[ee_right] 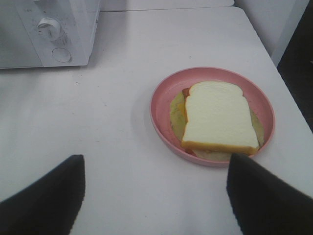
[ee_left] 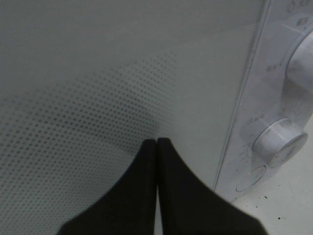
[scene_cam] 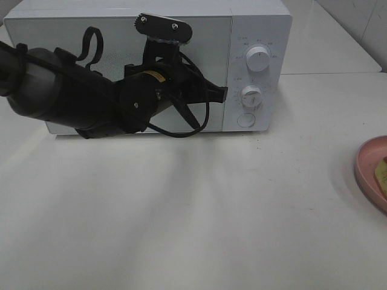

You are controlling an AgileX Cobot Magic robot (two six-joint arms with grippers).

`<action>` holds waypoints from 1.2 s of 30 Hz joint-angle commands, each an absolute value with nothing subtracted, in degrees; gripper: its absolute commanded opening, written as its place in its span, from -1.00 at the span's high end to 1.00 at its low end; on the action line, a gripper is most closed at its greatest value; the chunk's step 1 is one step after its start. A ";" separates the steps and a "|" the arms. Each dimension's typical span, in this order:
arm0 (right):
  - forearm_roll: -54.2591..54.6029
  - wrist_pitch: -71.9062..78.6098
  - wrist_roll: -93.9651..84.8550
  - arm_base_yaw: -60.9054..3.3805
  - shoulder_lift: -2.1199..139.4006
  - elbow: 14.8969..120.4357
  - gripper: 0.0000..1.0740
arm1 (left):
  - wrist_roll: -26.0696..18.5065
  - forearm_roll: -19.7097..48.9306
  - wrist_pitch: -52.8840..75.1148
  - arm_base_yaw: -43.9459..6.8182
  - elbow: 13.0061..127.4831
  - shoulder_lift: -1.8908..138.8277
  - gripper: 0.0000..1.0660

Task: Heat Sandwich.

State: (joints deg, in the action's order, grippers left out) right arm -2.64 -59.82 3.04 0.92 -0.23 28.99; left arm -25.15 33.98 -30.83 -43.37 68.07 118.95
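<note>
Left pincer point(ee_left: 156, 142) is pinched shut right up against the microwave point(scene_cam: 121, 36) door in the upper middle of the high view, while the right pincer point(ee_right: 154, 196) hangs wide open over the worktop point(scene_cam: 181, 211) — sandwich point(ee_right: 220, 115) sits on the pink plate point(ee_right: 161, 105) at the far right edge.

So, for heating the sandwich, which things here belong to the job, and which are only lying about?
Belong to the job:
- pale yellowish sandwich
- round pink plate under it
- white microwave oven, door closed
- closed left hand at the door
- open right hand

Only lying about:
- nothing visible except the white table
</note>
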 commanded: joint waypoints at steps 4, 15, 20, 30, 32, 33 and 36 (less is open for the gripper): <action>-2.46 -59.53 2.52 1.26 -1.72 28.93 -0.42 | -25.10 36.61 -36.50 -40.85 70.53 119.52 0.99; -2.46 -59.53 2.52 1.26 -1.72 28.93 -0.42 | -25.10 36.61 -36.15 -40.85 70.19 119.12 0.99; -2.46 -59.53 2.52 1.26 -1.72 28.93 -0.42 | -25.10 36.78 -36.21 -41.54 67.78 117.97 0.99; -2.46 -59.53 2.52 1.26 -1.72 28.93 -0.42 | -25.10 36.90 -36.21 -43.95 61.08 113.45 0.99; -2.46 -59.53 2.52 1.26 -1.72 28.93 -0.42 | -25.10 36.90 -36.27 -44.63 59.53 112.36 0.99; -2.46 -59.53 2.52 1.26 -1.72 28.93 -0.42 | -25.10 36.90 -36.27 -44.63 59.53 112.36 0.99; -2.46 -59.53 2.52 1.26 -1.72 28.93 -0.42 | -25.10 36.96 -35.92 -45.72 56.38 110.29 0.99</action>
